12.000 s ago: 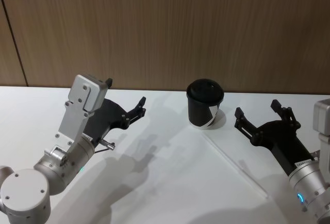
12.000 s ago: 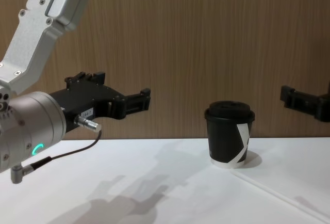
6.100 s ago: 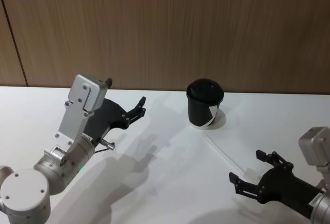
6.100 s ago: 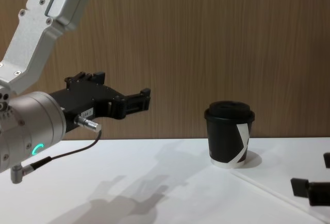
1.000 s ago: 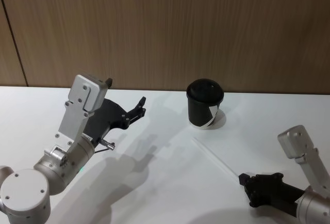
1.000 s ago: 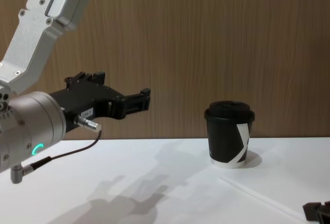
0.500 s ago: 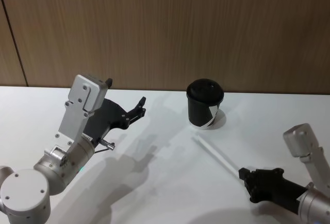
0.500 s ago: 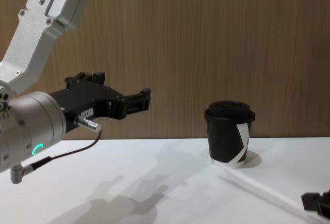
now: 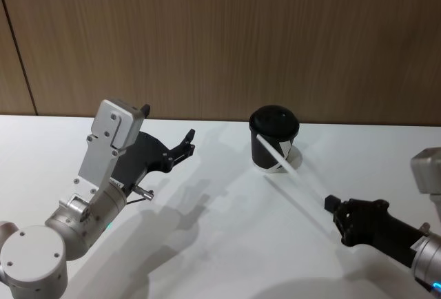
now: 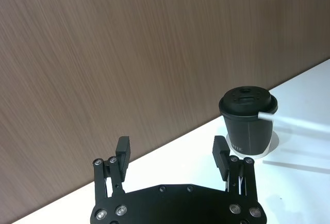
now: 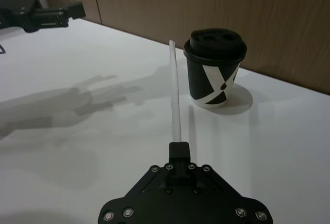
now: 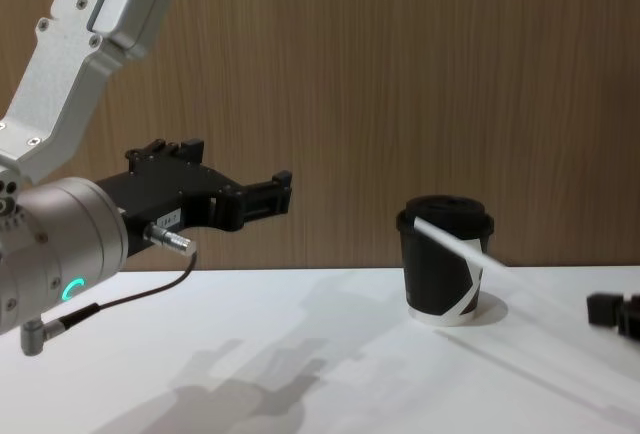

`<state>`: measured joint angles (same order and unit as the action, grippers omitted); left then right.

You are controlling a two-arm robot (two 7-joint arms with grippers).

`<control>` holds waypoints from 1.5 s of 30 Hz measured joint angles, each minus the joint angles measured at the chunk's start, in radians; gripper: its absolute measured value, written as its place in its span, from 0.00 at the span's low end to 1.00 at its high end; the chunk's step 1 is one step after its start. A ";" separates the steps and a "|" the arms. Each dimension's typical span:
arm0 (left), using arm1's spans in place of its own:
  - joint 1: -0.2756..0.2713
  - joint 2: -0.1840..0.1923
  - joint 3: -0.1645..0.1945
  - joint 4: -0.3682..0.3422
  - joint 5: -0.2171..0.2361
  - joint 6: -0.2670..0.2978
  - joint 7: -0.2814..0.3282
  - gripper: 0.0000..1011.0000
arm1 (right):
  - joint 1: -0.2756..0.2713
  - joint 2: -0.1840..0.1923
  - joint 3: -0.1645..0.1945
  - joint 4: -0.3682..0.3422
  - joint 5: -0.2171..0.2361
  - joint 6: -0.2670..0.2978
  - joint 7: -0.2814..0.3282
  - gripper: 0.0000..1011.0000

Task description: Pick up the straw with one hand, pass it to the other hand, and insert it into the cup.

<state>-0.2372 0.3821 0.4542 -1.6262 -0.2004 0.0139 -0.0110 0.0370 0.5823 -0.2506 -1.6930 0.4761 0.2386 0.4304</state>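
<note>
Right gripper (image 9: 331, 204): over the right part of the desk (image 9: 227, 244), toward the front edge, clear of the surface. All-black body, pointing forward and to the left, toward the cup (image 9: 273, 137). Fingertips pressed together, pinching one end of the straw (image 9: 293, 169).

Straw: white, thin, straight, gripped at one end only. Held clear of the desk along its whole length, sloping upward from the pinched end to the free end. Free end at about lid height, just beside the cup on the side facing the robot. Apart from the cup in the right wrist view. In the chest view, crossing in front of the cup's upper half.

Cup: black paper, with a white diagonal stripe and a white base rim. Upright on the desk, right of centre, toward the far edge and close to the wood-panelled wall (image 9: 220, 37). Black domed lid (image 11: 215, 41) seated on top.

Left gripper (image 10: 171, 149): over the left part of the desk, held high, well apart from both cup and straw. Flat black fingers (image 10: 122, 150) spread wide, pointing toward the cup. Joined to a silver-grey cylindrical arm (image 12: 50, 254) with a green ring light (image 12: 68, 289) and a cable (image 12: 120, 304).
</note>
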 joint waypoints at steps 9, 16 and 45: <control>0.000 0.000 0.000 0.000 0.000 0.000 0.000 0.99 | -0.007 0.003 0.033 -0.007 0.034 -0.094 0.030 0.00; 0.000 0.000 0.000 0.000 0.000 0.000 0.000 0.99 | -0.001 -0.006 0.050 -0.010 0.064 -0.150 0.045 0.00; 0.000 0.000 0.000 0.000 0.000 0.000 0.000 0.99 | 0.160 -0.119 -0.013 0.087 0.127 -0.259 0.088 0.00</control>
<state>-0.2371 0.3821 0.4542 -1.6262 -0.2004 0.0139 -0.0110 0.1973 0.4632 -0.2635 -1.6057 0.6035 -0.0199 0.5188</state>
